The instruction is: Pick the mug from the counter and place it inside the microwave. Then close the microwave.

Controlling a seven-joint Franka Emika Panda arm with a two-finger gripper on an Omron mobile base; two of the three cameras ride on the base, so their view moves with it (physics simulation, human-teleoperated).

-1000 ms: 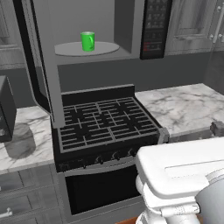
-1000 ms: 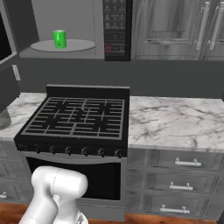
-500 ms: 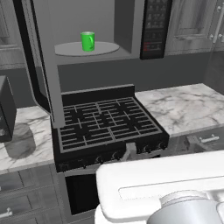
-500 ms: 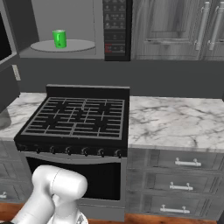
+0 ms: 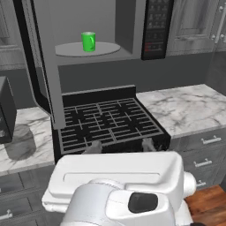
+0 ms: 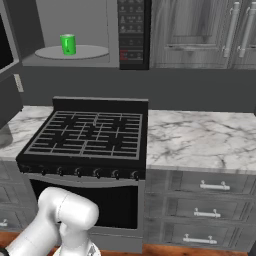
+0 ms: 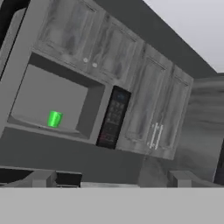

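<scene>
The green mug [image 5: 88, 42] stands upright on the round grey turntable [image 5: 106, 49] inside the microwave [image 5: 132, 26], also seen as mug [image 6: 68, 44] and mug [image 7: 54, 119]. The microwave's black door [image 5: 28, 57] hangs open to the left. Its button panel [image 6: 131, 30] is to the right of the cavity. My gripper [image 5: 122, 145] is open and empty, low in front of the stove, far below the mug. In the hand view the gripper [image 7: 113, 179] points up toward the microwave. The marble counter [image 6: 200, 135] lies to the right of the stove.
A black stove [image 5: 106, 121] with grates sits under the microwave. A grey jar [image 5: 20, 141] and a dark box [image 5: 4, 110] stand on the left counter. Grey cabinets [image 6: 200, 30] hang at upper right, and drawers [image 6: 210, 187] sit below the counter.
My hand has swung across the bottom of the left base view, so its fingers now show before the stove. The mug and the microwave door have not moved.
</scene>
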